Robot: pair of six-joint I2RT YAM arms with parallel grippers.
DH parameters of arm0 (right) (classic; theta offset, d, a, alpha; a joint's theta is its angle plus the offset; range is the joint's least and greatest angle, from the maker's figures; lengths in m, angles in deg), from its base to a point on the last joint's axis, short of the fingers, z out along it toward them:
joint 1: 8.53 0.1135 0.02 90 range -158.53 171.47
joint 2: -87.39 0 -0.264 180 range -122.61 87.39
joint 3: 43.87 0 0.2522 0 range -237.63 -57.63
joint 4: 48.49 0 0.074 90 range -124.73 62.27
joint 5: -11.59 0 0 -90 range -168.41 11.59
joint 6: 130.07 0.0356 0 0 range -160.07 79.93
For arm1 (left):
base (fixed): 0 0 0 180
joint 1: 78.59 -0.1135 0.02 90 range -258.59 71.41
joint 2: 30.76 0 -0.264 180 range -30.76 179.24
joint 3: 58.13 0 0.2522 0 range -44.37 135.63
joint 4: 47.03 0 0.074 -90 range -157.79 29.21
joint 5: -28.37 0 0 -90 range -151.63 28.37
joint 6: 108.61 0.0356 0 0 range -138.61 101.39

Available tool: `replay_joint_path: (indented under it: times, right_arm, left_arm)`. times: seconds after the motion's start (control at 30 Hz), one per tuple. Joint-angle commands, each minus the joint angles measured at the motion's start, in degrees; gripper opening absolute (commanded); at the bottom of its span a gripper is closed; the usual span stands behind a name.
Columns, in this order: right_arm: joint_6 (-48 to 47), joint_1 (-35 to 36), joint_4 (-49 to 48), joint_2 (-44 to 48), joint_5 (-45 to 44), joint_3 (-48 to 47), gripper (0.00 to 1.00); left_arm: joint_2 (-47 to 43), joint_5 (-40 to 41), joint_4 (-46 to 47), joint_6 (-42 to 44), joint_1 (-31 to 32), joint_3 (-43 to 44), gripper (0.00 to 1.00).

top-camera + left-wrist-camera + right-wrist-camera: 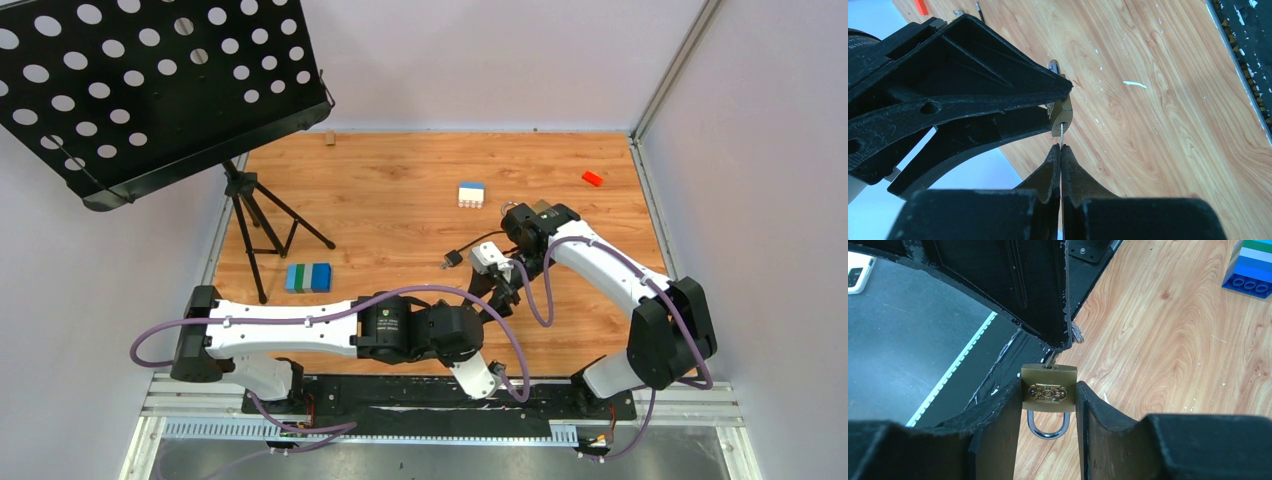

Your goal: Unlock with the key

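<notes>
My right gripper [1050, 390] is shut on a small brass padlock [1049, 376], with a finger pressing each side of its body. The steel shackle [1049, 429] points back toward the wrist, and both of its legs sit in the body. My left gripper [1061, 148] is shut on the key [1062, 134]. Only a thin grey sliver of the key shows, running from the fingertips into the keyhole end of the padlock [1062, 114]. In the top view the two grippers meet tip to tip right of the table's centre, and the padlock is hidden there.
A black cable with a blocky end [452, 259] lies just left of the grippers. A white-and-blue block [471, 194] and a red block [592, 178] lie further back. A green-and-blue block [308, 277] and a music stand's tripod [255, 225] are at the left.
</notes>
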Motion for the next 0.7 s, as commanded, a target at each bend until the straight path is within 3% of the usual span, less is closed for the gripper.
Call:
replay_joint_path:
  times: [0.0,0.67]
  right_arm:
    - [0.5,0.3,0.7,-0.7,4.3,-2.9,0.00]
    - [8.4,0.4,-2.3,-2.6,4.4,-4.4,0.00]
  left_arm:
    - [0.8,2.4,3.0,1.3,0.8,-0.2,0.00]
    - [3.1,9.6,4.3,2.5,4.3,-2.6,0.00]
